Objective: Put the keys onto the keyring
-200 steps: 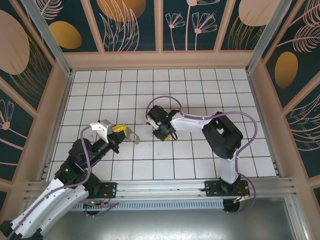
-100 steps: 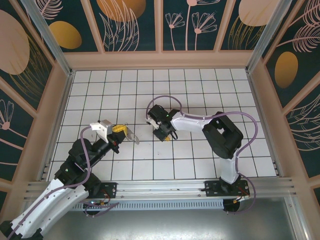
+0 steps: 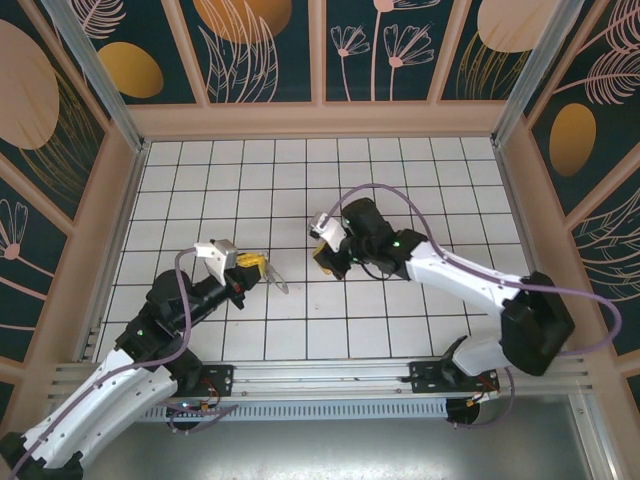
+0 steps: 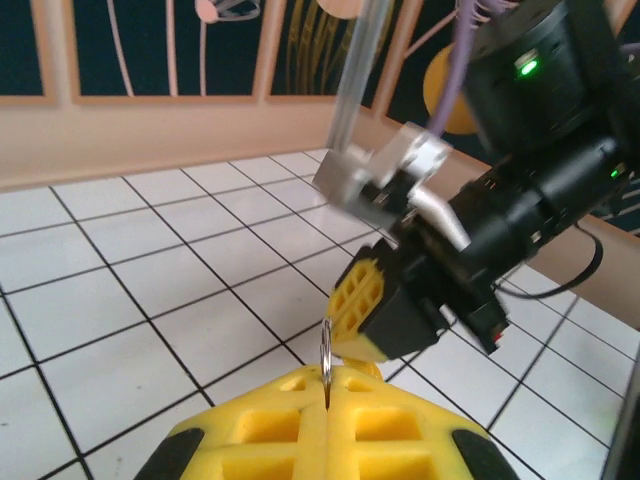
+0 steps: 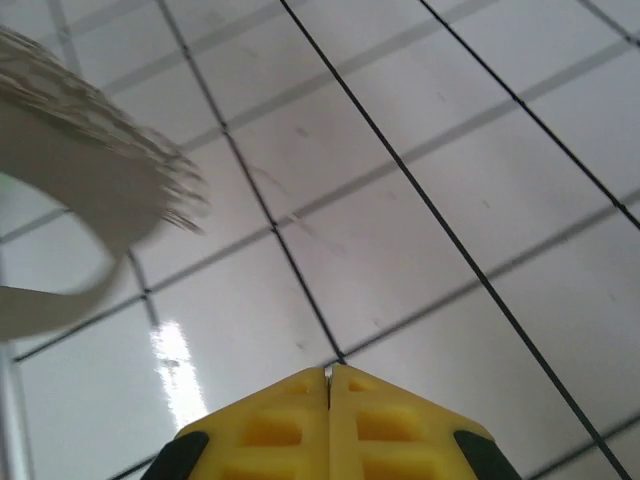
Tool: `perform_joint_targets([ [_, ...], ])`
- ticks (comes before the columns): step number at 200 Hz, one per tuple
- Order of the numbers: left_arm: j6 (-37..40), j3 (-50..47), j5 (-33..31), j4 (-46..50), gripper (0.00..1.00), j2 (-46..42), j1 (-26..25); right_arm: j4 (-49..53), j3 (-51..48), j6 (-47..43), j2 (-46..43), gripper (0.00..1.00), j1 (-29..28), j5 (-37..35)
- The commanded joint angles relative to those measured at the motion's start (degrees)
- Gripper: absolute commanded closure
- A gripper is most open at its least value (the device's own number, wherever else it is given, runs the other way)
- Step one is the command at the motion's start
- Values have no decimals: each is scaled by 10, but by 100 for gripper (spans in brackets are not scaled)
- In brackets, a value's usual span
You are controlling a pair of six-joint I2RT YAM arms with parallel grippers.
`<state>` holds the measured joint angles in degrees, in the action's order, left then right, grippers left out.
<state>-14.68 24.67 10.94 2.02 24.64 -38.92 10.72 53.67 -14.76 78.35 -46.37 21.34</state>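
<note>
Two grippers: both are pressed shut and face each other near the middle of the tiled table (image 3: 400,180), well apart from every wall.
Left gripper (image 3: 252,264): it sits at 9 o'clock from the table's centre, with its yellow fingers closed on the keyring (image 3: 277,279).
Keyring: it juts out of the left fingers toward 4 o'clock in the overhead view. From the left wrist it shows edge-on, a thin silvery line standing up out of the seam between the pads.
Right gripper (image 3: 325,260): it is at 2 o'clock from the ring's free end, near it but not touching. Its fingers are together with no gap, and it hangs above the tiles rather than on them.
Keys: I see none lying on the tiles. A tiny glint at the seam of the right fingers, seen from the right wrist, may be one, but it is too small to say. I cannot tell whether that hand has hold of anything.
Step in hand: as I judge it, the two hands are being brought together for threading, and no key is on the ring yet.
Next move calls for: a slow, fine approach by the right hand toward 8 o'clock, lining a key's hole up with the ring's open end while the left holds the ring steady.
Doubt: if the right fingers are empty, a key has to be found and picked up first.
</note>
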Motion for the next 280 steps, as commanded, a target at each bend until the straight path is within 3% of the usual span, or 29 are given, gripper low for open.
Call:
perform_joint_targets([
  [1,5,26,53,-52,100,12,3,-122,-50,-1,-56,100,10,119],
  [25,8,33,45,-46,100,17,3,-150,-71,47,-66,100,57,146],
  [57,5,35,16,-37,100,15,3,-111,-76,87,-3,100,75,81],
  [82,-2,29,9,-37,100,22,2,-139,-89,143,55,100,65,78],
  [115,-3,20,1,-34,100,12,3,-78,-57,148,127,100,37,-19],
  [167,1,16,-4,-30,100,4,2,-85,-54,178,192,98,14,-63],
  [239,2,12,-5,-29,100,-4,3,-21,-14,148,197,72,-6,-126],
  [280,0,9,-4,-30,100,-7,3,22,7,127,210,72,-5,-143],
])
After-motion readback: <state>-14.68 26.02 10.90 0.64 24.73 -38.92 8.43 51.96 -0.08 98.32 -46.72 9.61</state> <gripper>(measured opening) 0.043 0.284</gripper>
